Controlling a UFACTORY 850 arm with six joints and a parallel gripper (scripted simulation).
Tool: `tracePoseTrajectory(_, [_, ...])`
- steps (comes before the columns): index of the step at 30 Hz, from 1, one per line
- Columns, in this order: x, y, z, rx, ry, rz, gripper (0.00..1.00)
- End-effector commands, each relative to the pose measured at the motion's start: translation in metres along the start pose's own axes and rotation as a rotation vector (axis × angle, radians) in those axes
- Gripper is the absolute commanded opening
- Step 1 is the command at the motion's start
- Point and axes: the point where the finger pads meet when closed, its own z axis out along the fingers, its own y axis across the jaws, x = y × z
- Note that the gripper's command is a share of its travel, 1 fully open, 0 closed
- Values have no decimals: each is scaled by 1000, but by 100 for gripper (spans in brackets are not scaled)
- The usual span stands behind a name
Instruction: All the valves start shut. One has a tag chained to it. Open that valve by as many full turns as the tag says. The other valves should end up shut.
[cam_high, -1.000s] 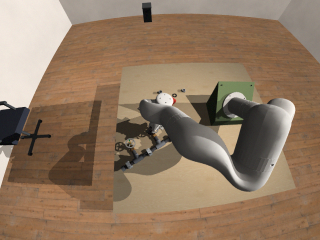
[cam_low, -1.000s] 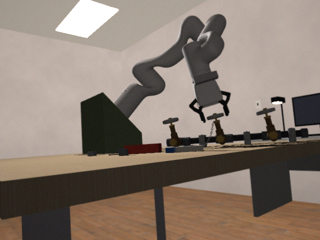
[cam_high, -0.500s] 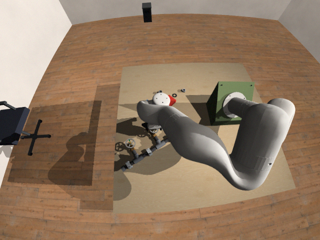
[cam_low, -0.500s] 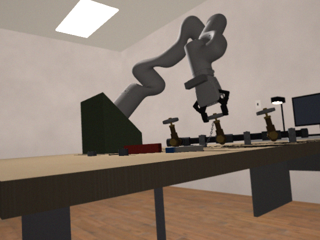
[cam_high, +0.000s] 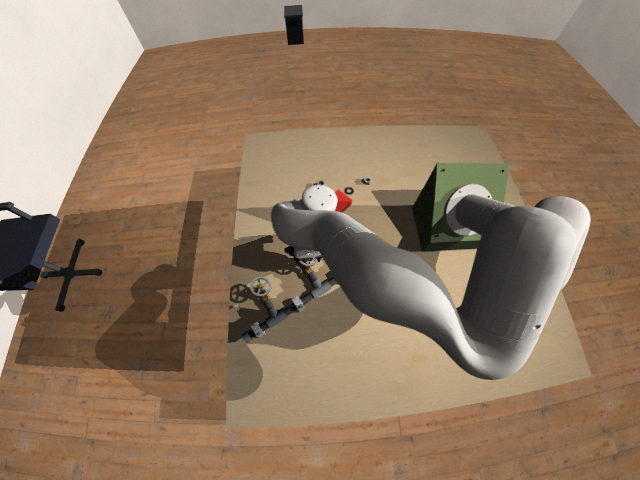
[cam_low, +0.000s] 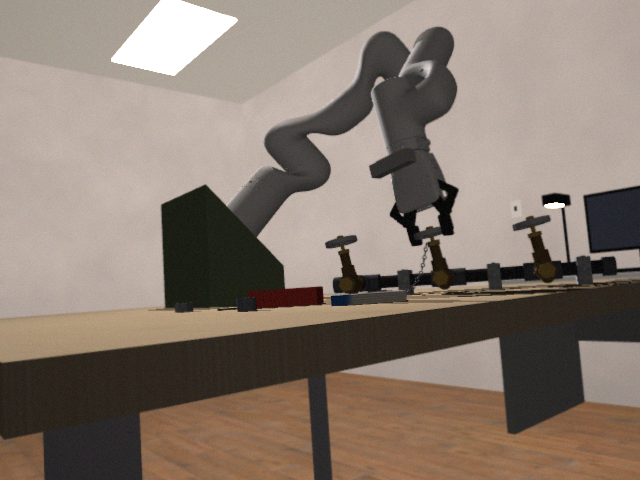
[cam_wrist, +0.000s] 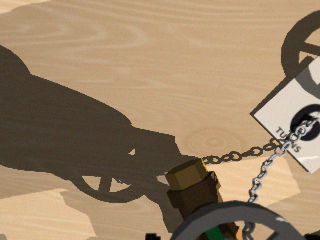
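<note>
Three brass valves with grey handwheels stand on a grey pipe on the table. My gripper is shut on the middle valve's handwheel, gripping it from above. A chain runs from this valve's brass stem to a white tag lying flat; it reads "TURNS", and the chain covers its number. The left valve and the right valve stand free. In the top view the arm hides the gripper and the left valve.
The arm's green base block stands at the back of the table. A red block, a blue block and small nuts lie in front of it and the pipe. A monitor stands at the far right.
</note>
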Motion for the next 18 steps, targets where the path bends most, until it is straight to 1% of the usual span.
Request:
tracePoseTrajectory(1, [0, -1, 0, 1, 0, 0, 0])
tracePoseTrajectory(18, [0, -1, 0, 1, 0, -17, 0])
